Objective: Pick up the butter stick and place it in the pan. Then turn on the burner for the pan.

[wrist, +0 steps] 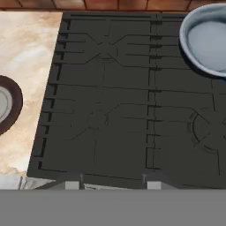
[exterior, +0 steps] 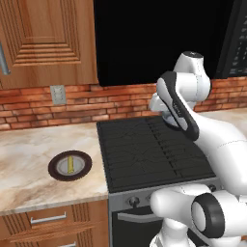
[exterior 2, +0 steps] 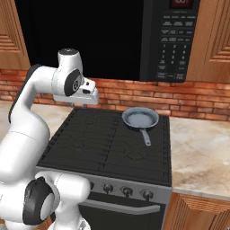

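Your pincer hovers above the stove, grip unclear; butter stick waits plated on the desk, pan empty.

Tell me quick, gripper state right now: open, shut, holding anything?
Gripper: open and holding nothing; its fingers stand wide apart above the stove.

1. the butter stick lies on the plate, on the counter at the stove's 9 o'clock.
2. the pan sits at the stove's 1 o'clock corner, handle toward 5 o'clock.
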Controlling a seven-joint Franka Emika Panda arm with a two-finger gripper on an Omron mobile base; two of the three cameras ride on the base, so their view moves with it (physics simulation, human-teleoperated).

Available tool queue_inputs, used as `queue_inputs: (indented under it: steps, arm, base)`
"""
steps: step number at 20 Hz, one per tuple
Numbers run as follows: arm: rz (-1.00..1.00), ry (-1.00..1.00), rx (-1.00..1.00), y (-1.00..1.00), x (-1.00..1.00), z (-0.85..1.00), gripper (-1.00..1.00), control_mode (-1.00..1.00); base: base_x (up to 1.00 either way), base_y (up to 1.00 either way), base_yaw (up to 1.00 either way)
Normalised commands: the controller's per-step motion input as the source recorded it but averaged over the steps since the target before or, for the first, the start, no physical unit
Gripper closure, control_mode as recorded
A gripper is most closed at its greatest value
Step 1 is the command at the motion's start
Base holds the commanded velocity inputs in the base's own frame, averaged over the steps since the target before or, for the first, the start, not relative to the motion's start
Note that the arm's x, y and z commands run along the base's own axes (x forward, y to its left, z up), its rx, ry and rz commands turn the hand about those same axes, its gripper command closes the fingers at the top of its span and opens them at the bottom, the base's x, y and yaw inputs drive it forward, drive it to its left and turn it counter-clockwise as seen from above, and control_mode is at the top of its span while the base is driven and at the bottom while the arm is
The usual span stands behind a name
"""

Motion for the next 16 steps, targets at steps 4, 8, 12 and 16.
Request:
queue_inputs:
  steps: [4,8,12,16]
  arm:
    - [0.00,0.04,0.00,0.04,-0.20,-0.04,-1.00,-1.00]
    - [0.00,0.01,0.00,0.22,-0.60,-0.13,-1.00,-1.00]
    - [-0.04,0.02,0.00,0.42,-0.54,-0.13,-1.00,-1.00]
    - [-0.07,0.07,0.00,0.67,-0.21,-0.04,-1.00,-1.00]
  base:
    - [0.00,0.00,0.00]
    - [0.00,0.00,0.00]
    - [0.00,0.00,0.00]
    - [0.00,0.00,0.00]
